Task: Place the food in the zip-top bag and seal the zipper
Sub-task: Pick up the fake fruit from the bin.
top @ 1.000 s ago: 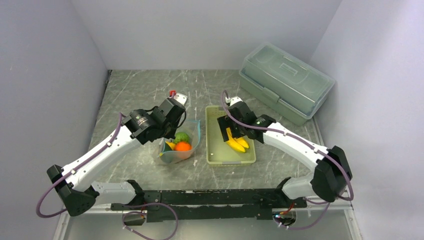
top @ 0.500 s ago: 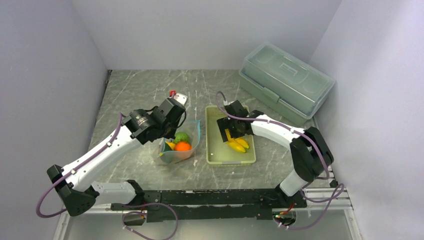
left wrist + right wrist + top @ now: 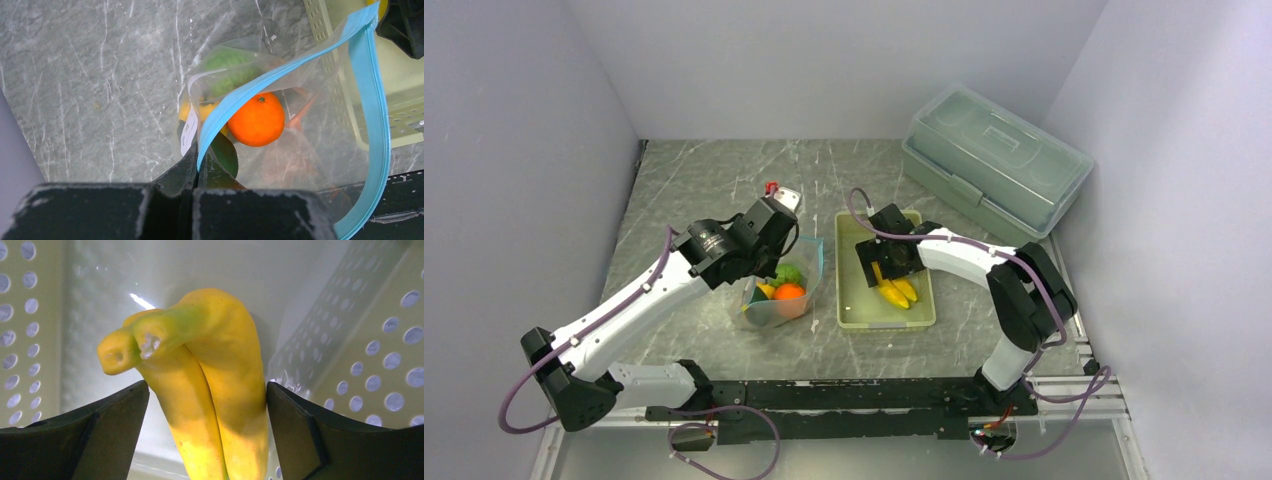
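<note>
1. At the left fingers [image 3: 194, 167]: pinched fully shut on one lip of the zip-top bag [image 3: 320, 150], right where the light blue zipper [image 3: 374, 100] begins. My reading is that the pinch holds that lip up off the desk [image 3: 704, 180], so the mouth gapes toward the other arm.
2. Just past those fingertips, inside the bag: the dark green avocado [image 3: 225, 155] sits nearest. The orange ball [image 3: 256, 120] is beyond it, and the bumpy green fruit [image 3: 230, 67] is farthest. A yellow piece is beside them, mostly hidden behind the bag's edge.
3. The zipper leaves the pinch as two strips standing well apart, so it is unsealed. That suits loading.
4. Between the right fingers [image 3: 107, 427]: the yellow bananas [image 3: 210, 380], lying in the pale green perforated basket [image 3: 360, 365] with the stem end up toward the wrist. The fingers are spread wide, one on each side of the pair. I cannot tell whether either one touches, and nothing is gripped.
5. Why this approach: the fingers straddle the pair across its narrow width, so a short squeeze should catch both bananas at once. The basket wall stands close outside one finger and could snag on the way up.
6. Judgement: no other food shows in the basket, so the bananas look like the last piece. The pick is the step in hand. The carry to the open mouth and the sealing are not yet done.
</note>
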Motion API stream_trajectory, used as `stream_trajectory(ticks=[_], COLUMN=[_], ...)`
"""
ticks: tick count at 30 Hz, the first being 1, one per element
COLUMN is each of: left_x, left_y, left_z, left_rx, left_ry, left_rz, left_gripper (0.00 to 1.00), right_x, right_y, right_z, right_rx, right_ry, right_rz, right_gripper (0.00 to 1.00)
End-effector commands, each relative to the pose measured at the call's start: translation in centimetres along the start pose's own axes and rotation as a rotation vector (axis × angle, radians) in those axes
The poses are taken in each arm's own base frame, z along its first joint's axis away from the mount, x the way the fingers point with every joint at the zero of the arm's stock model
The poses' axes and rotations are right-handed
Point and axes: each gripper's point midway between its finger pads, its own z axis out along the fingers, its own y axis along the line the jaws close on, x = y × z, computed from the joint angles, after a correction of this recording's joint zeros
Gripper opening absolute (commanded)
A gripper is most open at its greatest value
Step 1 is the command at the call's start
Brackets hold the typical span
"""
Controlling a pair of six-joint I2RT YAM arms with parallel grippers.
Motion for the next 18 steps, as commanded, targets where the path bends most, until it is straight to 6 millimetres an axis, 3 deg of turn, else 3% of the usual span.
stream_trajectory(ticks=[1, 8, 12, 18], left_x=[-0.7, -0.6, -0.7, -0.8], left_y=[-0.1, 0.0, -0.1, -0.2], left_z=[-0.1, -0.2, -0.3, -0.4], left_rx=[0.001, 0.001, 0.005, 0.013], left_ry=[-0.030, -0.030, -0.032, -0.034], left_rz=[-0.018, -0.022, -0.026, -0.030], left_gripper=[0.00, 0.00, 0.00, 0.00], right_x=[-1.7, -2.0, -2.8, -4.7], right_y=[0.5, 0.5, 0.5, 0.7], right_z=[-0.2, -1.2, -2.9, -7.0], right_rx=[-0.025, -0.025, -0.034, -0.067], right_ry=[-0.055, -0.076, -0.131, -0.251], right_rz=[0.009, 0.030, 0.051, 0.088], right_gripper=[0.88, 0.59, 0.58, 0.58])
